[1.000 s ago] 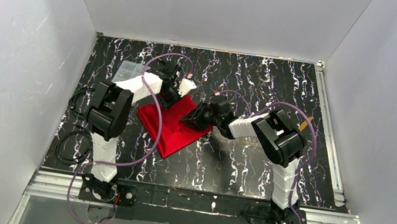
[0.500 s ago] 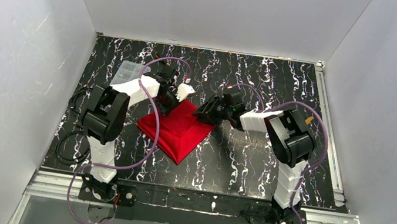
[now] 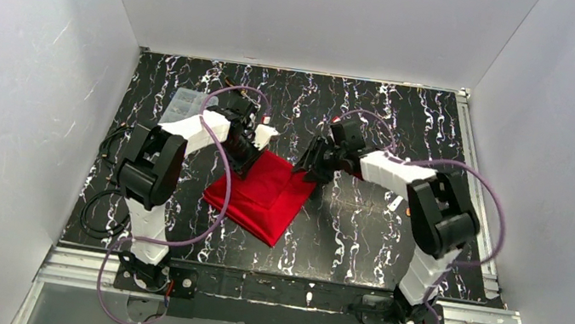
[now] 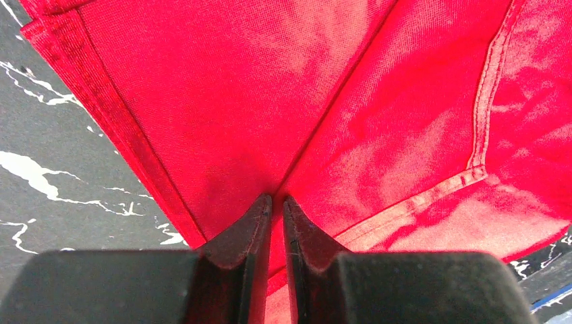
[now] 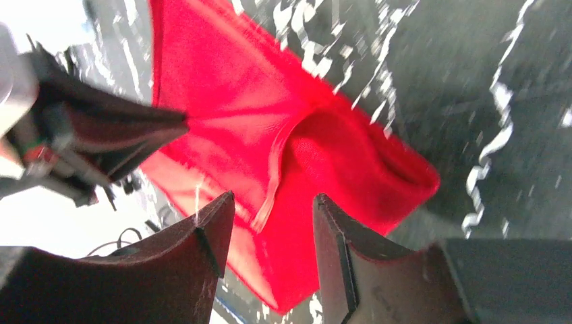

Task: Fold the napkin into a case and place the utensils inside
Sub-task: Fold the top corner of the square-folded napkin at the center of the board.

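My left tool (image 4: 276, 202) is pinched tight on a fold of the red napkin (image 3: 262, 197) at its far edge. My right tool (image 5: 273, 202) stands with jaws apart just over the napkin's right corner, gripping nothing. The napkin lies folded on the marbled bench (image 3: 394, 118), between the two tools.

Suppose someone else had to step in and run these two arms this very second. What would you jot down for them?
Left gripper: shut, pinching the napkin at its far left edge.
Right gripper: open, jaws apart over the napkin's far right corner, gripping nothing.
Napkin: lying on the table between the arms, folded in layers, not yet a narrow case.
Utensils: I cannot pick them out for sure in these views.
To do: finish the case, then put the utensils inside.
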`<act>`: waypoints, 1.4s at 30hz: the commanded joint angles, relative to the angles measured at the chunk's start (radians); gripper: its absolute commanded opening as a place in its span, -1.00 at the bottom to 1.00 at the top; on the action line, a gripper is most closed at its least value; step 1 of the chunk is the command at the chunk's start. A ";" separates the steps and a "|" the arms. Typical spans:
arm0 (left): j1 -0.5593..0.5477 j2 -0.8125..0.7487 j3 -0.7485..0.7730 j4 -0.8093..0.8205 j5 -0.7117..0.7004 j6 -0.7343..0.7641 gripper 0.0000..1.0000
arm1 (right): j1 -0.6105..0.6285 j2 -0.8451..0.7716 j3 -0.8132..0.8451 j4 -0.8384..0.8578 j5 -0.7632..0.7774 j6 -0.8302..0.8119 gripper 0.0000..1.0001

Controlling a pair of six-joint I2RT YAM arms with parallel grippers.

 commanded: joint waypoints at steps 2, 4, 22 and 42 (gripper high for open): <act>0.000 -0.027 -0.022 -0.055 0.036 -0.070 -0.78 | 0.083 -0.180 -0.121 -0.052 0.044 0.026 0.09; -0.001 -0.027 -0.023 -0.056 0.043 -0.080 -0.78 | 0.076 -0.171 -0.178 -0.031 0.039 0.038 0.04; -0.005 -0.037 0.001 -0.069 0.068 -0.096 -0.78 | -0.082 0.026 0.056 -0.145 0.025 -0.163 -0.14; -0.007 -0.027 -0.027 -0.056 0.078 -0.075 -0.78 | 0.061 -0.133 -0.240 0.196 -0.112 0.155 0.15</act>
